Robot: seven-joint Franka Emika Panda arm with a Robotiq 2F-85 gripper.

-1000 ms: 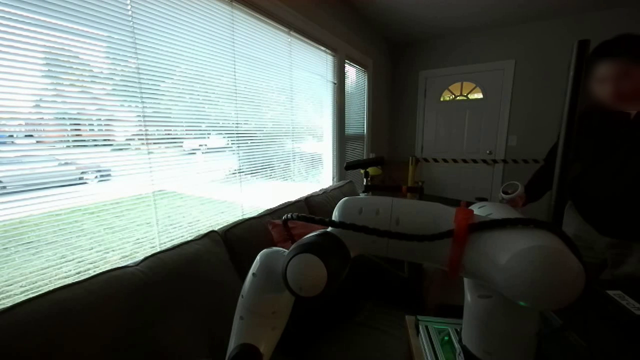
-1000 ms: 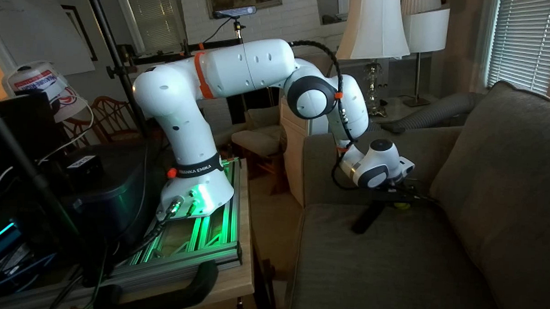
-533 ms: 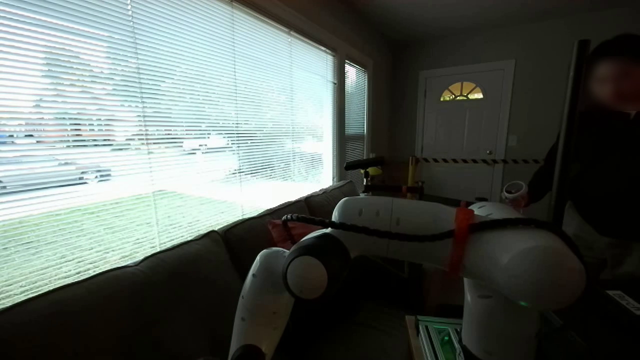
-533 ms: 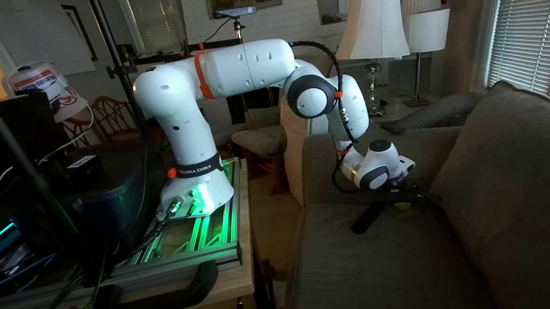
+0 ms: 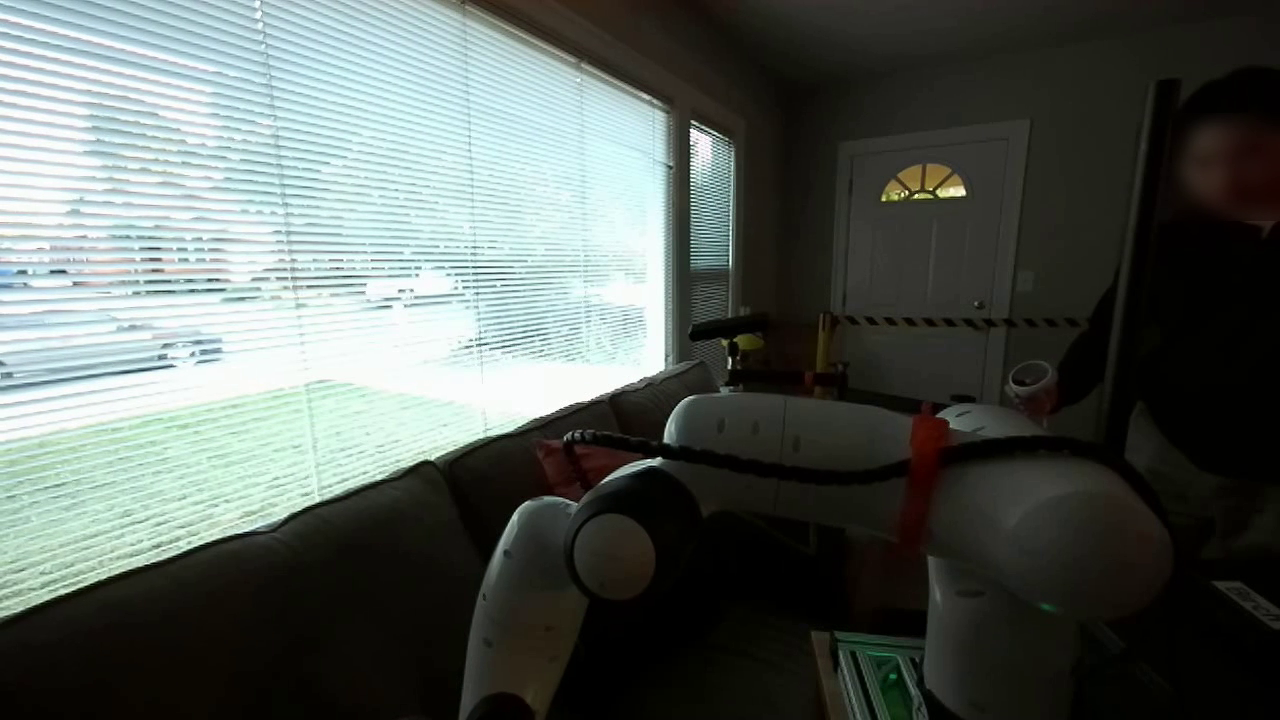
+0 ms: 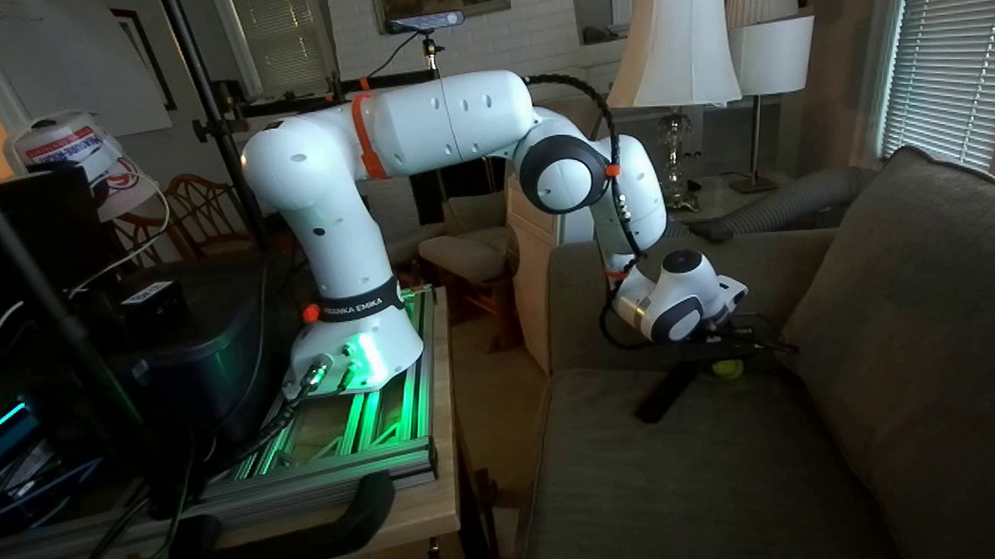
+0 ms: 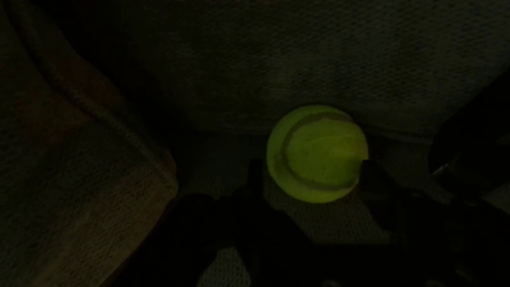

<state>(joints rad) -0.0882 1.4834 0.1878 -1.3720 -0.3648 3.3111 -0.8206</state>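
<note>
A yellow-green tennis ball (image 7: 316, 153) lies on the sofa seat against the backrest cushion. It also shows in an exterior view (image 6: 727, 369), below my gripper. In the dark wrist view my gripper (image 7: 310, 164) is open, with one black finger on each side of the ball. The left finger is a little apart from it; the right fingertip overlaps its edge, and I cannot tell whether it touches. In an exterior view my gripper (image 6: 764, 343) is a dark shape reaching toward the backrest. A long black object (image 6: 666, 393) lies on the seat beside the ball.
The grey sofa (image 6: 705, 494) has a tall back cushion (image 6: 917, 352) and an armrest (image 6: 579, 307). A dark rounded object (image 7: 470, 155) is at the right of the wrist view. A cushion corner (image 7: 119, 171) rises at its left. A person (image 5: 1220, 330) stands behind the arm.
My gripper has risen slightly over the sofa, and more of the ball shows beneath it. The ball and the black object stay in place. The person's hand moved slightly.
</note>
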